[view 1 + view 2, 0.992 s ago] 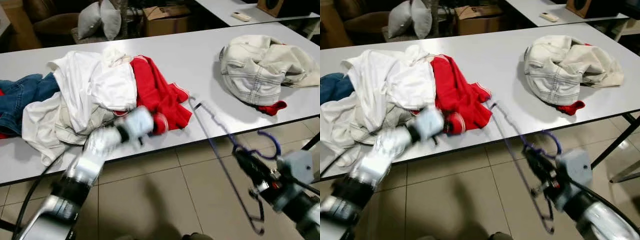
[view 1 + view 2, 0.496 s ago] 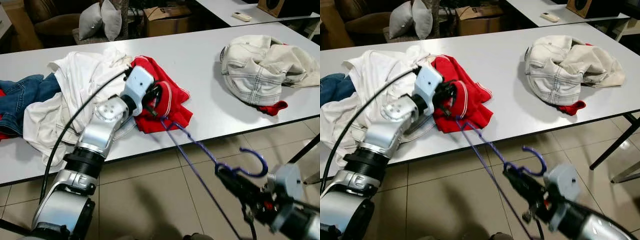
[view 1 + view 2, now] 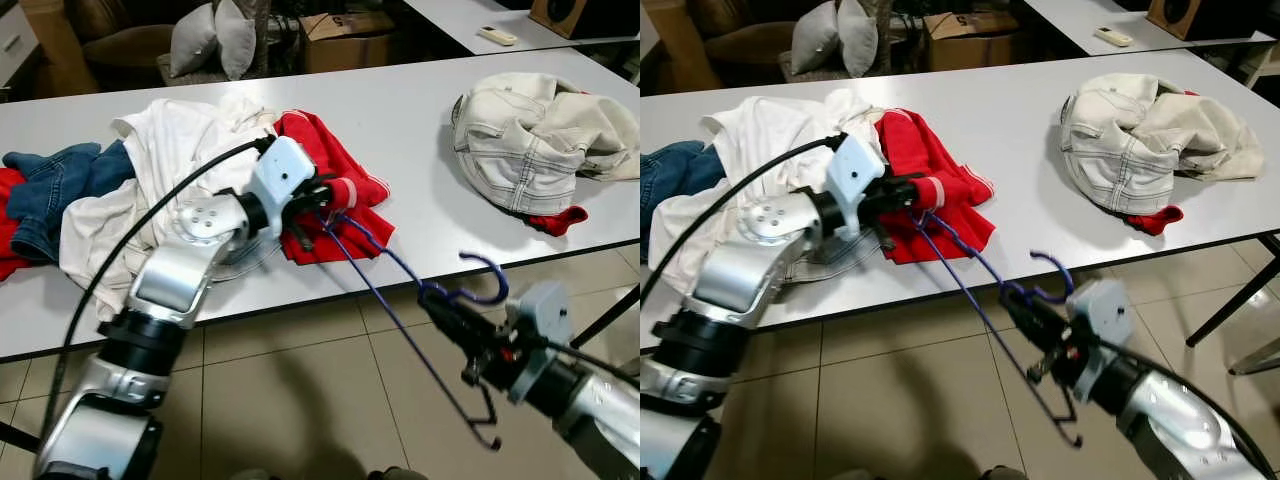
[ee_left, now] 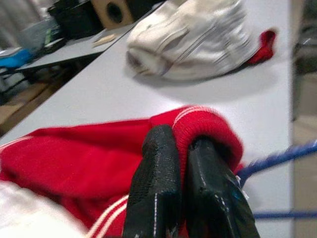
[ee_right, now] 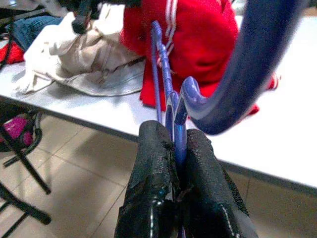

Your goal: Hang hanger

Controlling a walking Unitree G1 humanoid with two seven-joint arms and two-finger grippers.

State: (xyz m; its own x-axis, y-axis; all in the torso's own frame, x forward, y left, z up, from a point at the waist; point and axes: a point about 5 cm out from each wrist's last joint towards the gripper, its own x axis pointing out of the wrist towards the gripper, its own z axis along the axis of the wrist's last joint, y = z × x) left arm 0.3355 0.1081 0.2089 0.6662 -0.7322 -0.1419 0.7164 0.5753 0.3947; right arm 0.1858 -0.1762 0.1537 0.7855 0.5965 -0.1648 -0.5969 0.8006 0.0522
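- Right wrist view: right gripper [image 5: 179, 163] clamps the blue hanger [image 3: 400, 290] at its neck; thin, light wire, likely springy.
- Left gripper [image 4: 184, 163] pinches the red garment [image 3: 330, 185]'s soft cuff.

Long white table [image 3: 400, 110] over beige tiled floor [image 3: 290, 400], grey cushions [image 3: 215, 35] and cardboard box [image 3: 345, 40] beyond.

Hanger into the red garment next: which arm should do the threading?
Right. The right claw is shut on the blue hanger, whose far end reaches the red garment. The left claw is shut on the garment's cuff, holding it.
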